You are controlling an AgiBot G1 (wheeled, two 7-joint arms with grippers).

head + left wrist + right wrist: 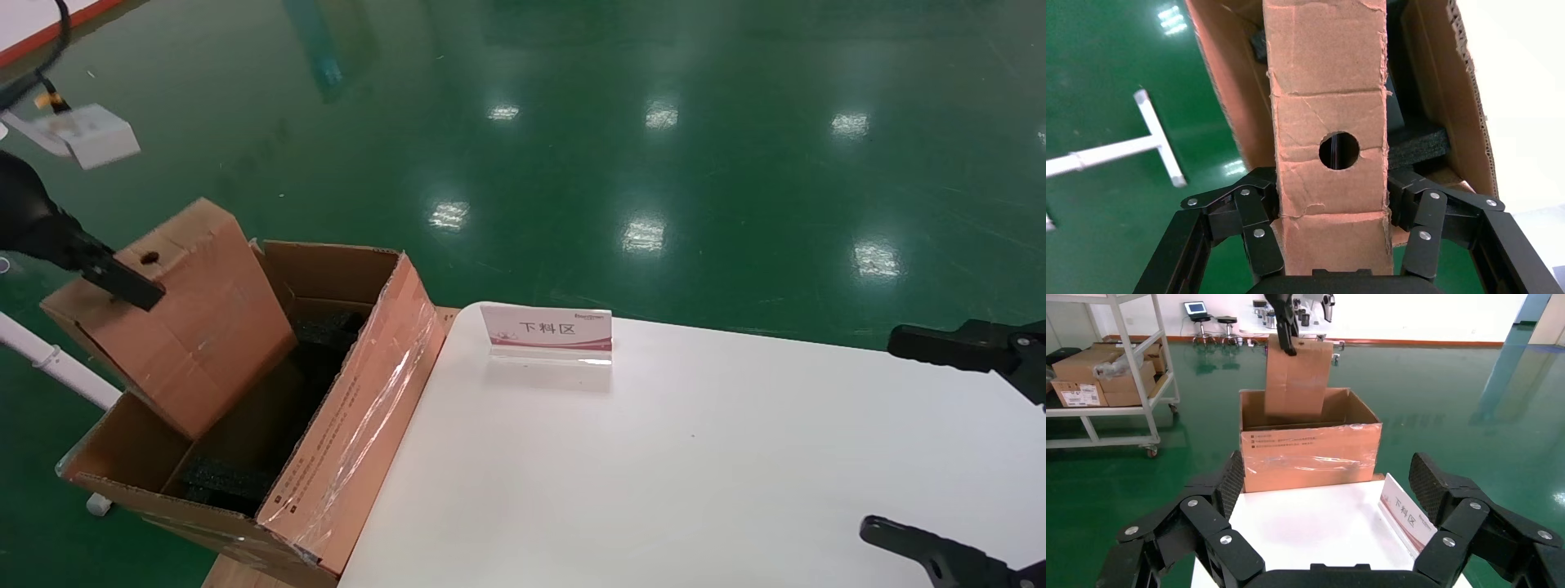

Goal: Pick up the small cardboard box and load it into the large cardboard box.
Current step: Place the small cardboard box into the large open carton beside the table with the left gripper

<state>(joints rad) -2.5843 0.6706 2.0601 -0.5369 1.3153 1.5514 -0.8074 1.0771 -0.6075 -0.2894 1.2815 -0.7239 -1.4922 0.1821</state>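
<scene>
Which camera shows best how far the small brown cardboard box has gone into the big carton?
The right wrist view: the small brown cardboard box hangs from the left end effector, its bottom inside the large taped cardboard carton. Head view shows it tilted; left wrist view shows only the gripped, holed face.

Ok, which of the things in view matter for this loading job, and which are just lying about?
Part of the job:
small box, gripped by the left pincer, tilted, lower end inside the big box
big box, open, black foam inside

Just lying about:
sign on the white table
right pincer, open, idle over the table
cart of cartons
</scene>
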